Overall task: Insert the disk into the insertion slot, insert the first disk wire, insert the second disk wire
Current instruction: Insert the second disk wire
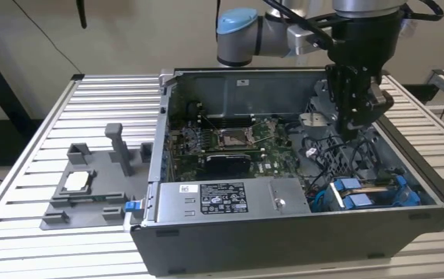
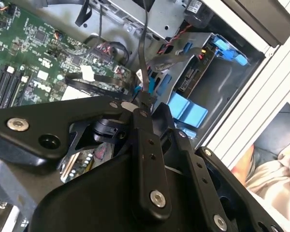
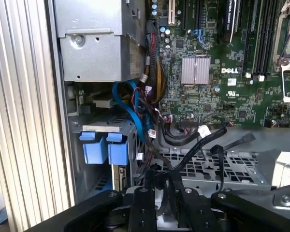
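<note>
The disk [image 1: 359,197] sits in the insertion slot at the front corner of the open computer case, on the exterior view's right. Its blue carrier tabs [image 2: 188,112] [image 3: 102,147] stick out of the bay. My gripper [image 1: 351,132] hangs inside the case, above and a little behind the disk bay. In the second wrist view the gripper [image 2: 144,100] is part open at the end of a thin black disk wire [image 2: 143,53], which runs from the fingertips back toward the case's metal frame. In the first wrist view, the black fingers [image 3: 141,203] stand over the metal drive cage.
A green motherboard [image 1: 230,142] fills the case floor. The grey power-supply box [image 1: 222,197] lies along the front wall. Loose blue, black and red cables [image 3: 147,108] bunch between the bay and the board. A grey fixture [image 1: 90,186] stands on the slatted table, on the exterior view's left.
</note>
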`<state>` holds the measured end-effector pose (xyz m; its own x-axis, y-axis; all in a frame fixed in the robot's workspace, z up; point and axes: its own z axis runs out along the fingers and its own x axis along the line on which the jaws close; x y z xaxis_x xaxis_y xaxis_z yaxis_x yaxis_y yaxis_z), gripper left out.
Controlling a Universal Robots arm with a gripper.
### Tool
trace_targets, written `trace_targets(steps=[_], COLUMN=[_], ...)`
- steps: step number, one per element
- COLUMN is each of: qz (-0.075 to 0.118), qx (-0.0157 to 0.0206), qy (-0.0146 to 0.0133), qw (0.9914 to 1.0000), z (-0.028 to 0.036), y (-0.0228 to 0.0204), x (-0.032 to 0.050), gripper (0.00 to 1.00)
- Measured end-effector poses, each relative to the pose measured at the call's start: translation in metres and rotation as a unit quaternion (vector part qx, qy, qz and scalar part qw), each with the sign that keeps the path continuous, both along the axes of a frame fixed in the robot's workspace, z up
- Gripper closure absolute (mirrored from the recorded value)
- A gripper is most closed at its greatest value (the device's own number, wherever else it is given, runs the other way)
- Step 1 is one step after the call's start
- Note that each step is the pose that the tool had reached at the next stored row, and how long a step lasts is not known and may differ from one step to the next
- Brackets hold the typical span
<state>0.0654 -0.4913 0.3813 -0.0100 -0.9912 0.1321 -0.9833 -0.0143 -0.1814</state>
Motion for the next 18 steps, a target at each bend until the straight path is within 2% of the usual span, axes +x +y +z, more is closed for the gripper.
trace_targets(steps=[3,5,7,10,12,18], qz=[0.004,0.007,0.008,0.011,0.011,0.012], qx=[-0.0095,-0.0143,-0.0183,-0.0238,-0.0253,-0.0254], qy=[-0.0008,-0.0020,-0.0040,-0.0085,-0.0091,-0.0091], qw=[0.99995,0.99987,0.99979,0.99962,0.99957,0.99957], z=[-0.0009,-0.0016,-0.0025,-0.0038,-0.0041,-0.0042], y=[0.0000,0.0000,0.0000,0.0006,0.0019,0.0019], x=[-0.0019,-0.0034,-0.0047,-0.0068,-0.0073,-0.0073], gripper=[0.73,0.73,0.73,0.73,0.73,0.73])
